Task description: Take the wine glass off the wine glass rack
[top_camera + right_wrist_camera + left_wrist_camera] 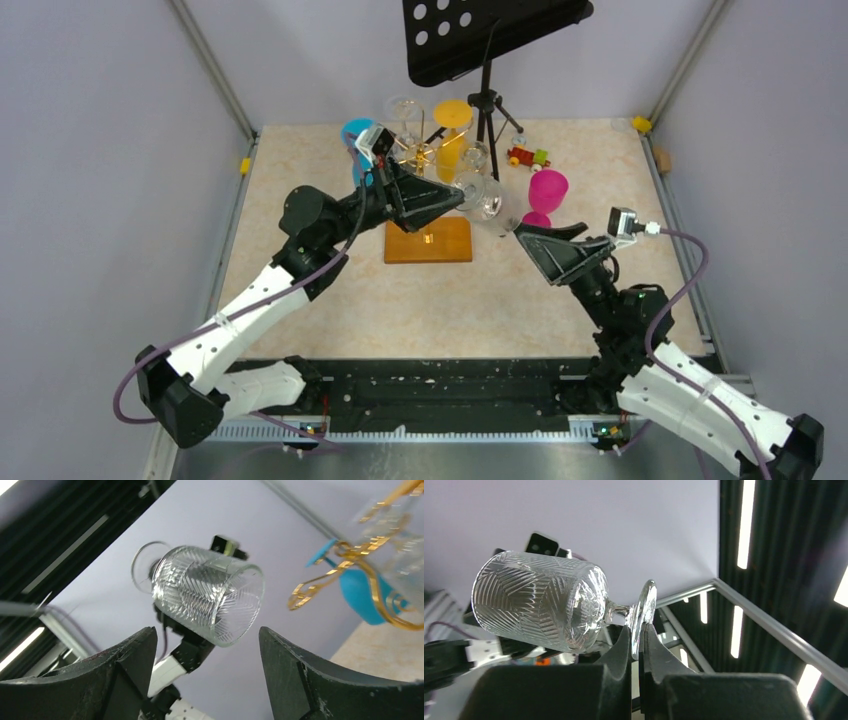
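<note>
The wine glass (541, 602), clear with a cut herringbone pattern, is off the wine glass rack (420, 156) and lies on its side in the air, just right of the rack's gold wire arms and above the table (330, 290). The left fingers (455, 197) are clamped on the rim of its round foot, the bowl pointing away from them. The right fingers (522, 233) are spread wide, facing the bowl's mouth and not touching it. The rack's wooden base sits near the middle of the table. Blue (355, 131) and yellow (452, 125) glasses hang on it, a magenta glass (547, 190) is to its right, and a black music stand (480, 40) is behind.
</note>
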Controlling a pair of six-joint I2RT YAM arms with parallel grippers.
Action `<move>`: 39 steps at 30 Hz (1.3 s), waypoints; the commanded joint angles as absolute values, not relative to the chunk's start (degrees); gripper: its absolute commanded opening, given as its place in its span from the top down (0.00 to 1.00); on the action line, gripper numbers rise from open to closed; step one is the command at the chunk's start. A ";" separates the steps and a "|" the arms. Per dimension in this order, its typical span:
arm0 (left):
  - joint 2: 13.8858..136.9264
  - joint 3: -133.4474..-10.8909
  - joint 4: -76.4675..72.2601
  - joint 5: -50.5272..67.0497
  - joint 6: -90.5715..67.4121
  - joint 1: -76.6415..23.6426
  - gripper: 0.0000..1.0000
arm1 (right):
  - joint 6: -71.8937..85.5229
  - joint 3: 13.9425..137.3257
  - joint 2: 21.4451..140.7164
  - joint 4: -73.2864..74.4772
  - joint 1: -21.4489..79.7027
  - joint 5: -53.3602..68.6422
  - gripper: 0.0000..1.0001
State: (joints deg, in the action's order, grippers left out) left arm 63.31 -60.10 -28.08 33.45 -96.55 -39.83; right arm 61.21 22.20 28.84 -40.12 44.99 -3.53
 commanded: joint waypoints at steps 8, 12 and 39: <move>61.02 -65.27 -43.48 31.92 -108.15 -39.81 1.00 | 57.53 31.22 41.83 -73.70 45.57 20.10 0.45; 59.93 -64.49 -43.68 31.36 -108.79 -39.84 1.00 | 56.70 33.83 45.25 -77.96 45.55 24.24 0.54; 61.70 -61.94 -51.07 31.09 -114.98 -39.99 1.00 | 47.00 44.82 55.34 -83.06 45.55 31.09 0.72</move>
State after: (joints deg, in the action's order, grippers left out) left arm 61.78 -61.71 -46.89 33.39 -115.81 -40.27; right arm 47.97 41.43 55.20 -78.28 44.99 30.15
